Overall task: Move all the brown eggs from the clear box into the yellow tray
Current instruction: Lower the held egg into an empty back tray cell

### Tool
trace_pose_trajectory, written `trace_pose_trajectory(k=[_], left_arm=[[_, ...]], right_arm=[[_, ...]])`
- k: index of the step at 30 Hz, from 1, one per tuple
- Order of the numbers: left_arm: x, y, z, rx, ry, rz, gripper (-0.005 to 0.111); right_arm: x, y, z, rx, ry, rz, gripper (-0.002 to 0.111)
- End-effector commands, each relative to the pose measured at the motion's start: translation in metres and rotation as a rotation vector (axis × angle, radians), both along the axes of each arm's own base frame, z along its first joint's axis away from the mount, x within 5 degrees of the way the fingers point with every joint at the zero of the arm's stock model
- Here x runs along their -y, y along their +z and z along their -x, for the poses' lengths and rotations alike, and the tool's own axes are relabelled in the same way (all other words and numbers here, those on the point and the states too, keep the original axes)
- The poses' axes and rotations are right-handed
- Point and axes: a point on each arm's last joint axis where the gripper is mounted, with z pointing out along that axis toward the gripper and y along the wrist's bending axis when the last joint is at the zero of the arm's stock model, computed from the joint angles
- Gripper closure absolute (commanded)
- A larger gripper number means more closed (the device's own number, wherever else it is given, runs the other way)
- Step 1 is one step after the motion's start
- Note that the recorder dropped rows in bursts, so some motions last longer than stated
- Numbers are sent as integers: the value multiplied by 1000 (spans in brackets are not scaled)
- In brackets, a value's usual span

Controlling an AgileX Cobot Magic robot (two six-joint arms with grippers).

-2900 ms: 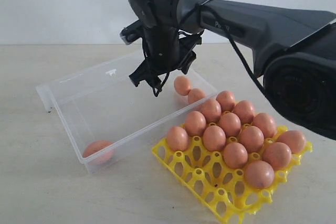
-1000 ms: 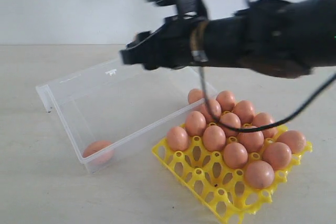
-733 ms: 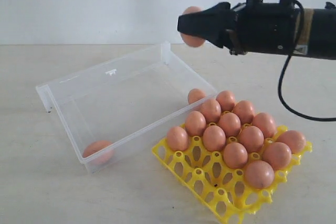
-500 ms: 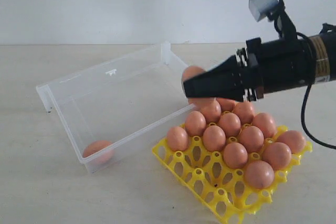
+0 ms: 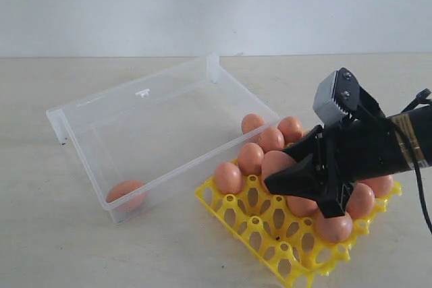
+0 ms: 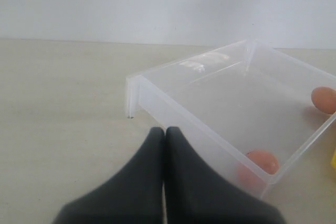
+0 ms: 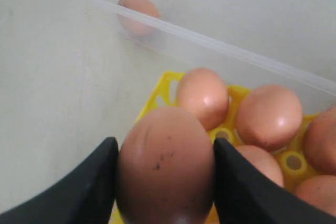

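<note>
A speckled brown egg (image 7: 165,163) is clamped sideways between the right jaws, held low over the yellow tray (image 5: 236,214) for seating in a free cup. Two eggs are seen in the clear box (image 5: 88,109). The left jaws are pressed together.

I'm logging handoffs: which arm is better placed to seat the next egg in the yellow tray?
Right. The right gripper holds an egg above the yellow tray; the left gripper is shut, empty, outside the clear box.

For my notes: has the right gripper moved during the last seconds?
Yes. The right gripper, holding an egg, came from above the clear box down over the yellow tray.
</note>
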Motion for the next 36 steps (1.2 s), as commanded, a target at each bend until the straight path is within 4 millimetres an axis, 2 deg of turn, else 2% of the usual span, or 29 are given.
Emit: trace_pose_trajectory(k=[1,4,7,10,15,28,36], left_arm=[[0,0,0,3,-5,4,111],[0,0,0,3,-5,4,111],[0,0,0,3,-5,4,111],[0,0,0,3,-5,4,111],[0,0,0,3,-5,4,111],[0,0,0,3,-5,4,111],[0,0,0,3,-5,4,111]], right_arm=[[1,3,-5,65,-24,-25,108],[-10,-3,-6,83,-11,-32,108],[-25,-17,-5,106,32,-11,108],[-33,-27,-10,104,-24,3,108],[-34,-34,-12,69,-55,-8,108],[-34,-36,-11,43,-60,8,108],[-38,-44,-9,-4,-18,-44,108]])
